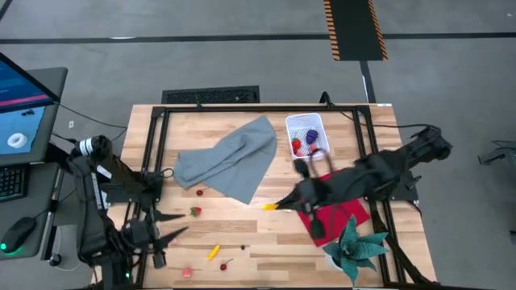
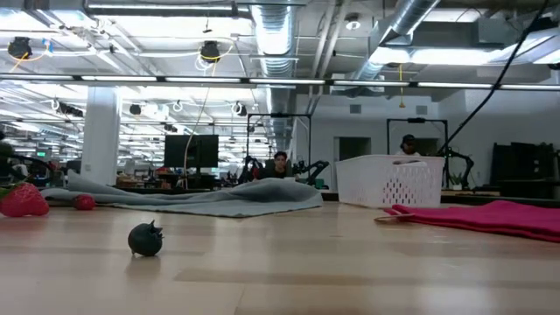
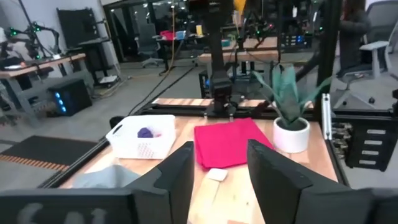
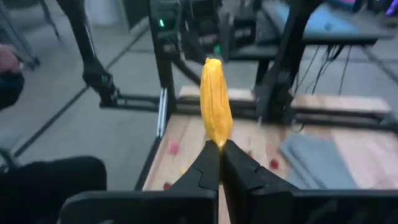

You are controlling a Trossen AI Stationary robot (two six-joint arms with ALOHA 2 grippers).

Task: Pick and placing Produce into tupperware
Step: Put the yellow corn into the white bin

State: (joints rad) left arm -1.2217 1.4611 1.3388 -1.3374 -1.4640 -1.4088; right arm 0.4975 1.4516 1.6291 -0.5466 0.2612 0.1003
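My right pincer (image 4: pixel 219 146) pinches a smooth, elongated yellow banana (image 4: pixel 215 102) by its tip; my left pincer (image 3: pixel 219 163) gapes above the wooden desk (image 1: pixel 266 242).

An open-plan robotics lab or workshop. Beyond the pale slatted wooden table (image 1: pixel 242 242) run exposed silver ceiling ducts (image 2: pixel 271 35), strip lights and further black robot rigs on benches (image 2: pixel 297 168). Left of the table stands a desk with a blue-lit computer monitor (image 1: pixel 20 105); past its far edge, black-and-yellow hazard floor striping (image 1: pixel 355 28).
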